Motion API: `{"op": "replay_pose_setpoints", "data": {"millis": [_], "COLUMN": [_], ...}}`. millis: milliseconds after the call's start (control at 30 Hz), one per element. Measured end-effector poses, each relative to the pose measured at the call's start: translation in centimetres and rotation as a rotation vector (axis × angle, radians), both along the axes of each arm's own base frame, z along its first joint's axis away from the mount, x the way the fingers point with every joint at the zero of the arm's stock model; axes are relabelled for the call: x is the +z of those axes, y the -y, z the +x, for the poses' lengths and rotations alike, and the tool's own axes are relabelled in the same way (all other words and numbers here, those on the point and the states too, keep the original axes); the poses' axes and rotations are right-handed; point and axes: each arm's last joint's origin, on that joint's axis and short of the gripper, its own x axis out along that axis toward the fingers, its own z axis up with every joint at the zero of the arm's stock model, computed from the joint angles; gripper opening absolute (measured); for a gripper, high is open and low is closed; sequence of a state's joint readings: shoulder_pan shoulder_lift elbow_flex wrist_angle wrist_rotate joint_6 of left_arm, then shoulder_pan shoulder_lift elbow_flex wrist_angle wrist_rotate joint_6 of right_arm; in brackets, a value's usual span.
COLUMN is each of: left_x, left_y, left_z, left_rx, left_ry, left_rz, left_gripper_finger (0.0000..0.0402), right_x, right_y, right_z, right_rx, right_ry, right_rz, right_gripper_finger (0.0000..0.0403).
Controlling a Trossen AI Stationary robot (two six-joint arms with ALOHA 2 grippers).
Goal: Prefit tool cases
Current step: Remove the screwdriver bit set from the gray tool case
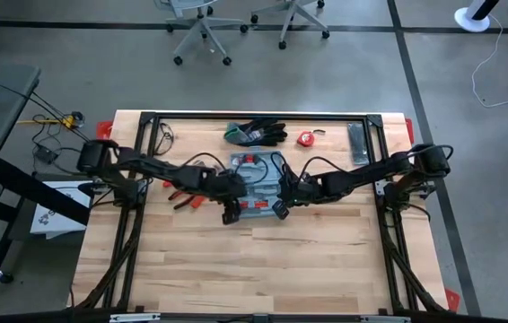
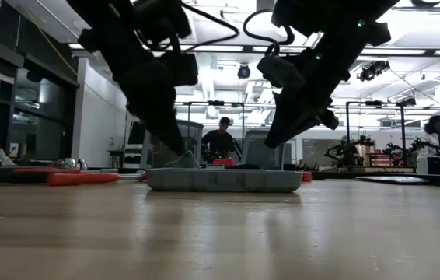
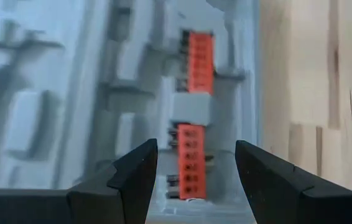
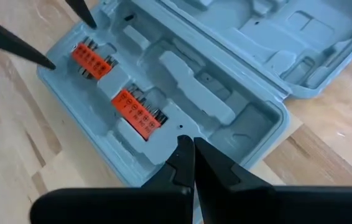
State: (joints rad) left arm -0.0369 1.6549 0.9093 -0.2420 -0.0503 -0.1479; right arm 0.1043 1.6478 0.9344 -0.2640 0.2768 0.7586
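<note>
The grey-blue hinged plastic tool case [image 1: 258, 184] was seen lying open and flat near the middle of the pale wooden surface [image 1: 236, 269], with its moulded hollows facing up. Two orange strips of small bits [image 4: 117, 81] were seen set in their slots along one edge of the case.

The left gripper [image 3: 194, 163] was held about half open, right over that edge, with one orange strip between its two dark fingers [image 3: 140, 168]. Nothing was held by it. The right gripper [image 4: 193, 149] was shut tight and empty, and was held just above the near rim of the case.

From here, a few things could be judged to go wrong. If the left gripper were brought down a little to one side, a finger could land on the case wall, and the light case could be pushed along the surface or tipped. If the strip were pinched off-centre, it could pop out or jam crooked. The case could also be knocked by the shut right gripper, since it was so near the rim.

Black-and-green gloves [image 1: 256, 133] were seen farther back, well apart from the case.
</note>
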Motion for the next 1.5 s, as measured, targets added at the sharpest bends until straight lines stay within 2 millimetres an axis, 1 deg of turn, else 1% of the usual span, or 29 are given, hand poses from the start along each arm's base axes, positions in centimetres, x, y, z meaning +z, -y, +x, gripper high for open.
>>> {"op": "replay_pose_setpoints", "data": {"millis": [167, 400, 567, 667, 900, 967, 1033, 1233, 1267, 1500], "left_x": [-0.9, -1.4, -2.4, -3.1, -3.3, -3.3, -3.3, -3.4, -3.4, -3.3], "left_y": [0.1, 0.0, 0.2, 0.2, -0.1, -0.2, -0.2, -0.3, -0.3, -0.3], "left_z": [0.2, 0.4, 0.6, 0.8, 1.0, 1.0, 1.0, 1.0, 1.0, 1.0], "left_rx": [-0.042, -0.073, -0.091, -0.088, -0.051, -0.043, -0.022, 0.026, 0.034, 0.079], "left_ry": [-0.079, -0.089, -0.112, -0.134, -0.126, -0.123, -0.122, -0.123, -0.122, -0.12], "left_rz": [0.015, 0.042, 0.013, 0.01, 0.016, 0.016, 0.01, -0.027, -0.032, -0.056], "left_gripper_finger": [0.0207, 0.0207, 0.0207, 0.0207, 0.0205, 0.0195, 0.0175, 0.0083, 0.0079, 0.0079], "right_x": [0.0, 0.0, 0.0, 0.0, 0.0, 0.0, 0.0, 0.0, 0.0, -0.1], "right_y": [0.0, -0.1, -0.1, -0.1, -0.1, -0.1, -0.1, -0.1, -0.1, -0.1], "right_z": [0.0, 0.0, 0.0, 0.0, 0.0, 0.0, 0.0, -0.1, -0.1, -0.1], "right_rx": [0.001, 0.003, 0.003, 0.003, 0.004, 0.006, 0.007, 0.007, 0.007, 0.007], "right_ry": [0.0, 0.0, -0.001, -0.002, -0.005, -0.005, -0.006, -0.008, -0.008, -0.01], "right_rz": [0.0, 0.0, 0.0, 0.0, 0.002, 0.004, 0.006, 0.005, 0.005, 0.005], "right_gripper_finger": [0.0, 0.0, 0.0, 0.0, 0.0, 0.0, 0.0, 0.0, 0.0, 0.0]}}
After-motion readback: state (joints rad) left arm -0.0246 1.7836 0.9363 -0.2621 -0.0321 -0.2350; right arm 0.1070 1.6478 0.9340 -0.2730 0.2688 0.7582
